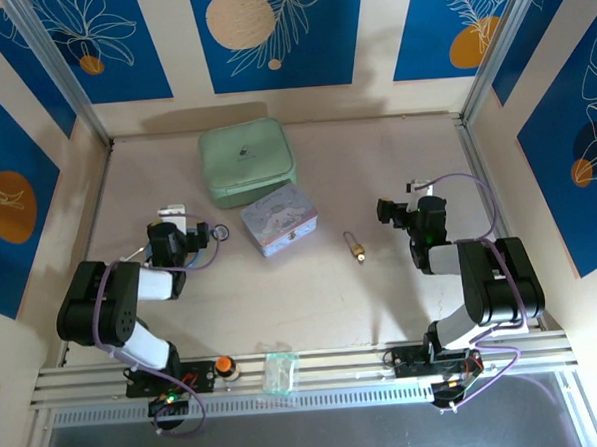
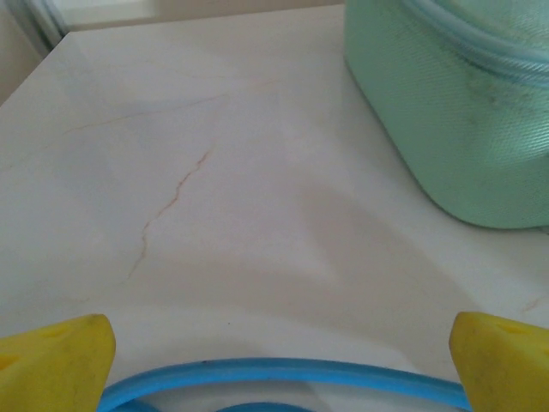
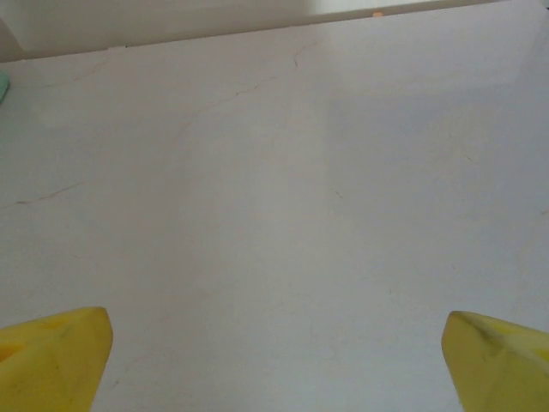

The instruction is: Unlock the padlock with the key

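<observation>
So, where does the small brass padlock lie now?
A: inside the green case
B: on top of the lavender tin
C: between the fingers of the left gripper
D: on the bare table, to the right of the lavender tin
D: in the top view the padlock lies on the table, to the right of the lavender tin and apart from it.

Tiny brass-gold padlock [image 1: 357, 248] lying flat, right of centre

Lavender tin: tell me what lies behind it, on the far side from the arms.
A larger mint-green case lies right behind the lavender tin, its near corner meeting the tin's far edge. Any gap between them is hidden, so contact is uncertain.
</observation>
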